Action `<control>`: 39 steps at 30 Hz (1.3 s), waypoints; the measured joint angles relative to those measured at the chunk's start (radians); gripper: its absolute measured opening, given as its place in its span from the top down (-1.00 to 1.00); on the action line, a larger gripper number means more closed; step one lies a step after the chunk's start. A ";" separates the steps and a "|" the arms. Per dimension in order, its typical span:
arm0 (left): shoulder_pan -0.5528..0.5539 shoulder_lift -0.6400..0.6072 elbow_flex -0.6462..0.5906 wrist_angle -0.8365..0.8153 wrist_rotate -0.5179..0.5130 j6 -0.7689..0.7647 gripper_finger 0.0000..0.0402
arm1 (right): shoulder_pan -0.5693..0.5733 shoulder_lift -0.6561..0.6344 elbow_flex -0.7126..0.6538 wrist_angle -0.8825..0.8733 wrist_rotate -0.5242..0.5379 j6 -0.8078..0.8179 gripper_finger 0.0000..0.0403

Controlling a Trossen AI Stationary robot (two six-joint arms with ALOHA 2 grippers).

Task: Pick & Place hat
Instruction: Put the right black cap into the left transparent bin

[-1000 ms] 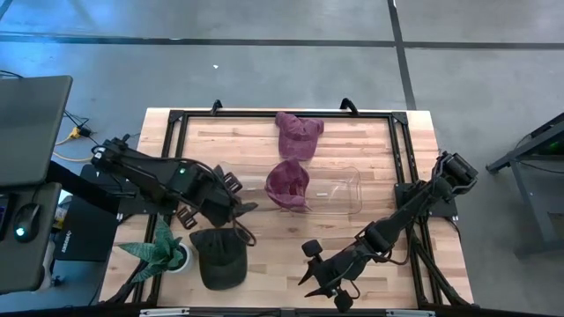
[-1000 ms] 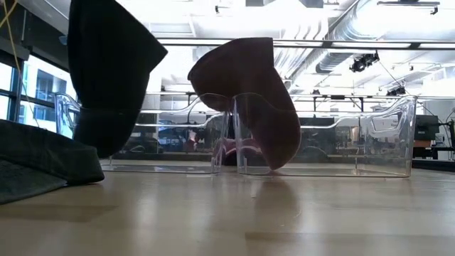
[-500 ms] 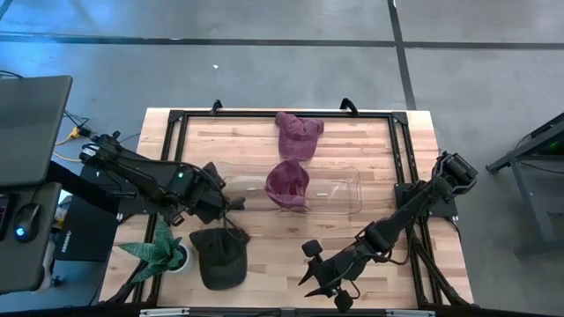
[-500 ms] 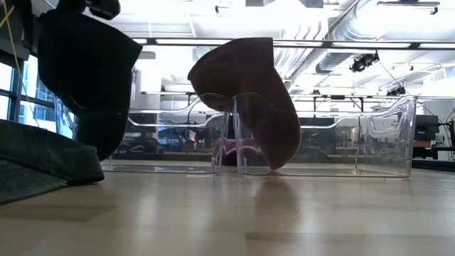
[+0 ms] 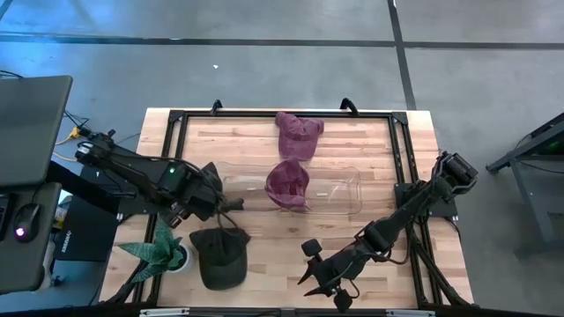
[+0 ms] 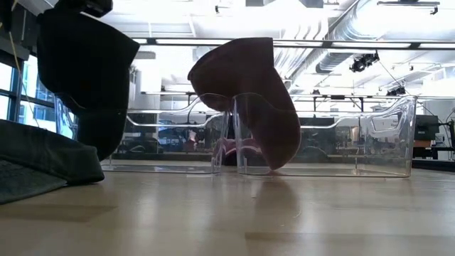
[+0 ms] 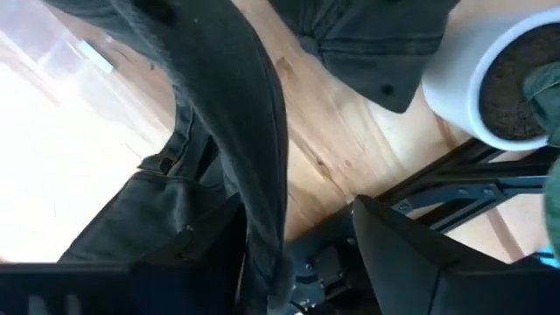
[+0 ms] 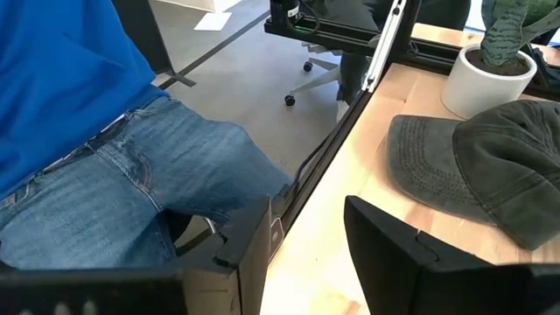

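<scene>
A dark grey hat (image 6: 89, 71) hangs below my left gripper (image 5: 226, 204) at the left end of the clear bin (image 5: 339, 189), its lower part against the bin's left wall (image 6: 106, 131). In the left wrist view the hat's cloth (image 7: 249, 131) runs between the gripper's (image 7: 296, 208) parted fingers, which stand open. A second dark hat (image 5: 220, 257) lies flat on the table near the front left. One maroon hat (image 5: 287, 183) is draped over the bin's divider. Another maroon hat (image 5: 298, 134) lies beyond the bin. My right gripper (image 5: 319, 275) waits open near the front edge. My left gripper points down with the dark hat's cloth between its fingers. The cloth lies against the inner side of one finger (image 7: 214, 249), and the other finger (image 7: 402, 254) stands clear of it. The hat hangs below the fingers, over the bin's left end.
A white pot with a green plant (image 5: 167, 254) stands at the front left corner, beside the flat dark hat. A black frame (image 5: 264, 114) runs round the table. A person in a blue shirt and jeans (image 8: 114, 175) is close to the table, beside my right gripper.
My left gripper has moved toward the table's left edge and downward, carrying the dark hat. The hat now hangs lower and farther left, at the bin's left wall, and has stayed there over the last half second.
</scene>
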 joint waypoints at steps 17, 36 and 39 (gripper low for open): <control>0.000 -0.057 -0.111 -0.003 0.076 -0.068 0.54 | 0.000 0.000 0.000 -0.006 0.000 -0.041 0.29; 0.000 -0.254 -0.254 -0.005 -0.213 -0.031 0.46 | 0.001 0.000 0.000 -0.005 0.000 -0.041 0.29; 0.001 -0.259 -0.267 -0.001 -0.350 0.032 0.46 | 0.001 0.000 0.000 -0.005 0.000 -0.041 0.29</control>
